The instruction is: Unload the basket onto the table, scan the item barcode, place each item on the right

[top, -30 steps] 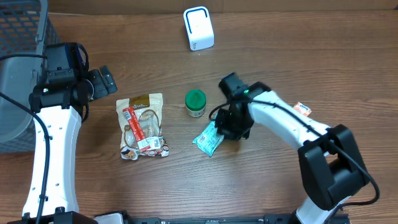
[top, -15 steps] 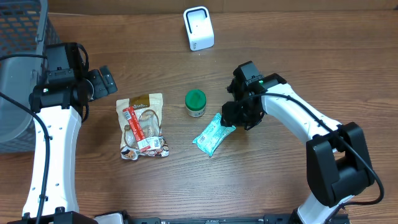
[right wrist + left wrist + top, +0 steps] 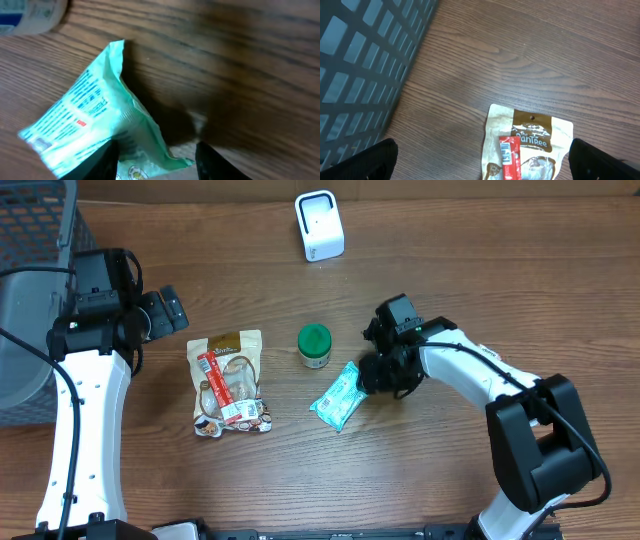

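On table (image 3: 520, 50), tan pouch (image 3: 540, 125) lettered "Tree"

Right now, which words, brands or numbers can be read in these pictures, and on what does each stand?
"The ...anTree" (first letter unclear): on the tan pouch.
Red label on it: too small.
Green packet: print blurred.
Jar label: unreadable.

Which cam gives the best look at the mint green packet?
Overhead: the whole mint green packet shows, with only its right end meeting the right hand. Right wrist shows the packet closer, print visible, but cuts off its lower part. Left wrist misses it.
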`<action>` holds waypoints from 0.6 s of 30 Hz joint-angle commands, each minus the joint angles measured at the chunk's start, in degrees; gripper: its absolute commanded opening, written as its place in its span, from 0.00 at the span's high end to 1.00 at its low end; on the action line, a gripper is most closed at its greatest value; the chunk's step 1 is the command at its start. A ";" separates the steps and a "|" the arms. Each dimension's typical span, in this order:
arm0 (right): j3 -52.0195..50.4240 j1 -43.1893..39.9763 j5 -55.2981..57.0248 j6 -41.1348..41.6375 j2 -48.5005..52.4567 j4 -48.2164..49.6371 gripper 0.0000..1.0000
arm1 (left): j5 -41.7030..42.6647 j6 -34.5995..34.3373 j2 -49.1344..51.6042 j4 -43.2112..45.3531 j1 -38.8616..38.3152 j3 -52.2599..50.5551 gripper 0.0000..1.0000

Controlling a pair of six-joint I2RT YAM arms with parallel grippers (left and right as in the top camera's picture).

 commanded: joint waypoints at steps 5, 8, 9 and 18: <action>-4.31 0.26 0.17 -0.33 -0.35 2.91 0.62 | -0.26 0.94 -0.26 0.09 0.20 0.94 0.00; -4.31 0.26 -0.02 -0.31 -0.35 2.84 0.61 | -0.26 0.94 -0.26 0.09 0.20 0.94 0.00; -4.31 0.26 -0.02 -0.31 -0.35 2.78 0.60 | -0.26 0.94 -0.26 0.09 0.20 0.94 0.00; -4.28 0.26 -0.04 -0.31 -0.35 2.73 0.78 | -0.26 0.94 -0.26 0.09 0.20 0.94 0.00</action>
